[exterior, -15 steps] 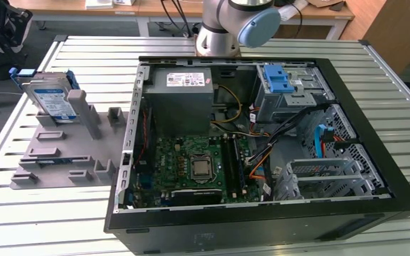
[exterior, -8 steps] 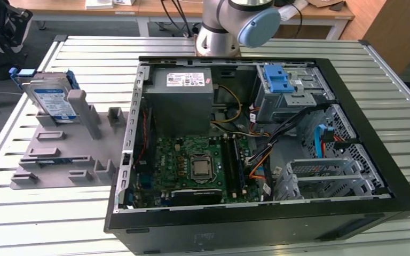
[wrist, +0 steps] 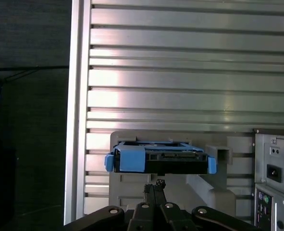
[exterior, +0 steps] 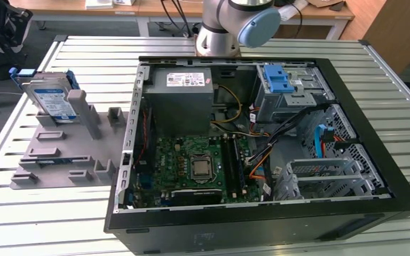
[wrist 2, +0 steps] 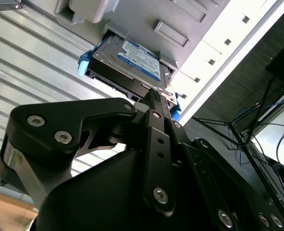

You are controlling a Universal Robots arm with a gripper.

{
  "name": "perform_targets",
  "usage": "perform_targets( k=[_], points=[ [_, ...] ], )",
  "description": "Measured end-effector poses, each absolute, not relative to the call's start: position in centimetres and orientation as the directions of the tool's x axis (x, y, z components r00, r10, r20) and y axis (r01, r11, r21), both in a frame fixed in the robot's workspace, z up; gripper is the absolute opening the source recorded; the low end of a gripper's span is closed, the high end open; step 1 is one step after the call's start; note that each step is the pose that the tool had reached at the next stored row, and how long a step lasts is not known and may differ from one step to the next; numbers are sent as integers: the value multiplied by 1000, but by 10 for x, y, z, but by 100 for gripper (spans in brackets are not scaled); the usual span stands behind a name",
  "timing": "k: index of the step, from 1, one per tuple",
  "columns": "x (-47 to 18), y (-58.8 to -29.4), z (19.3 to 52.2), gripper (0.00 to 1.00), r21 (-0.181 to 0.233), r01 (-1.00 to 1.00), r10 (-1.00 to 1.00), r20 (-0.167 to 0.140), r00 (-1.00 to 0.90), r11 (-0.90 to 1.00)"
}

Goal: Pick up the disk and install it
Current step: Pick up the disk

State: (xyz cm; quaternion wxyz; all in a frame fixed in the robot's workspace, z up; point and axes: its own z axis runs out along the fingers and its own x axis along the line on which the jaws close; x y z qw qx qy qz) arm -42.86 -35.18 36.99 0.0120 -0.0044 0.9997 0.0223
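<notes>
The disk [exterior: 52, 98] is a silver drive with a white-and-blue label in a blue carrier. It stands on edge in a slot of the grey fixture [exterior: 62, 154] on the exterior view's left. In the first wrist view the disk [wrist: 161, 159] lies just beyond my gripper [wrist: 154, 184], edge on, with its blue handle tab [wrist: 131, 159] facing the camera. The second wrist view has the disk's label [wrist 2: 142, 60] past my gripper [wrist 2: 154, 94]. The fingertips are pressed together with nothing between them, and a gap separates them from the disk.
An open computer case [exterior: 376, 176] lies on the slatted metal table [exterior: 376, 69], with a grey power supply [exterior: 183, 98], a motherboard [exterior: 198, 162] and a blue-latched drive bay [exterior: 280, 80] inside. The arm's base [exterior: 223, 32] stands behind the case. The case's rear panel [wrist: 276, 183] is beside the fixture.
</notes>
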Motion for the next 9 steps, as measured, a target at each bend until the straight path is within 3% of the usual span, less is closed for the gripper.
perform_targets(
  k=[9],
  points=[
    [-429, -352, 370, 11, 44, -17, -16, -24, -1000, 999]
  ],
)
